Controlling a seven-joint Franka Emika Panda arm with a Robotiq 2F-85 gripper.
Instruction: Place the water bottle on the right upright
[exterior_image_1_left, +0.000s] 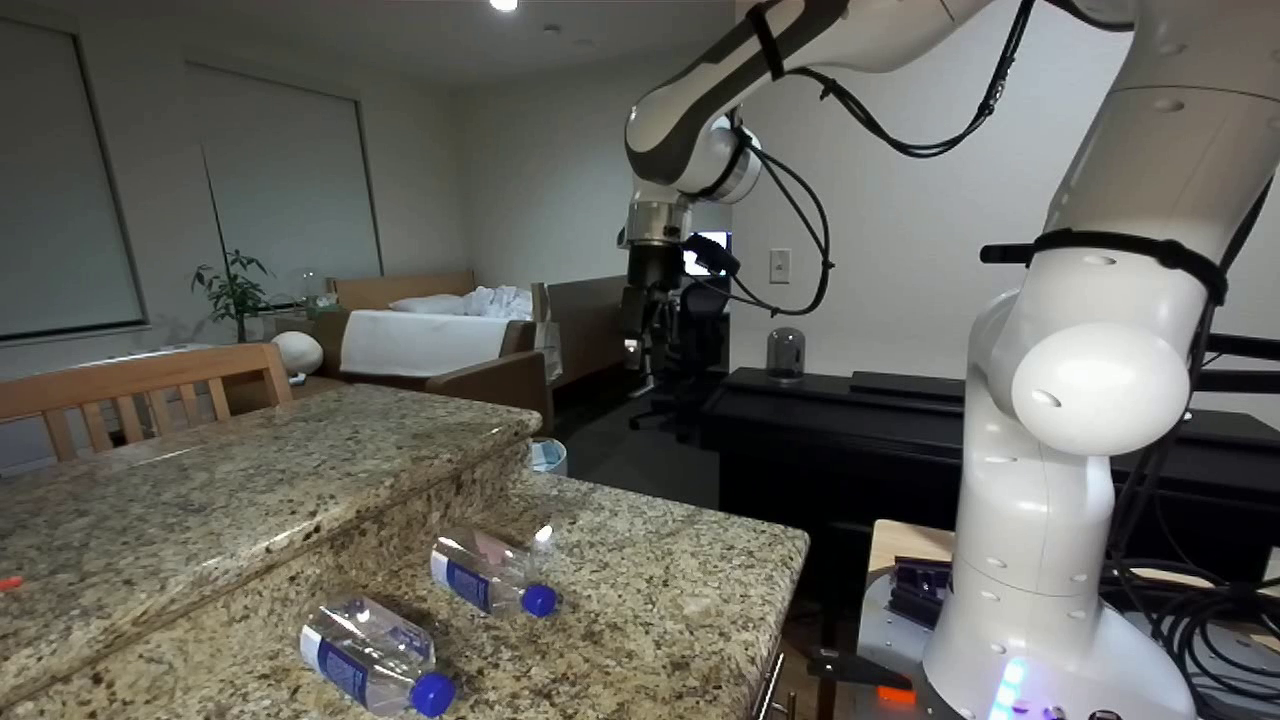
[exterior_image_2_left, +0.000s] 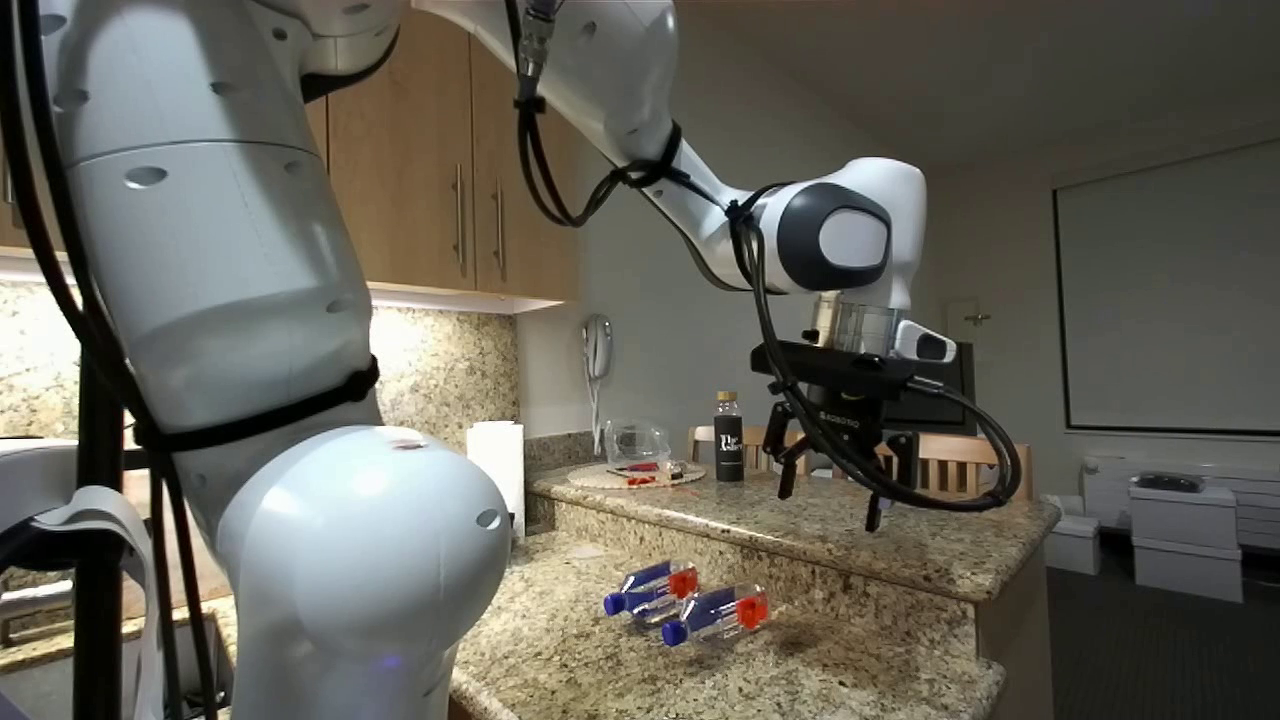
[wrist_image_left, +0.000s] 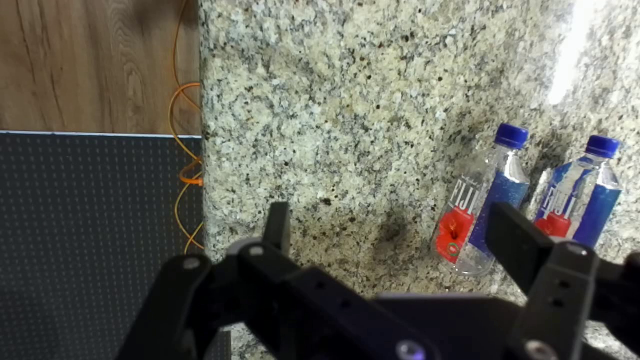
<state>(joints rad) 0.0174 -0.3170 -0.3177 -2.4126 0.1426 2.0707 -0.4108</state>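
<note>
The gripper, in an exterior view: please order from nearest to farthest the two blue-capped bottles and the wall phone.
1. Right bottle, lying on the lower counter.
2. Left bottle, lying beside it.
3. Wall phone, farther left, on the wall.

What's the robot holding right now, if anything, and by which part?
Nothing: the gripper hangs open and empty above the lower counter, where both clear bottles lie on their sides.

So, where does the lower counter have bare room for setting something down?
In an exterior view, bare room lies between the right bottle and the right and far edges of the lower counter. It is crowded by the left bottle, lying close beside the right one.
</note>
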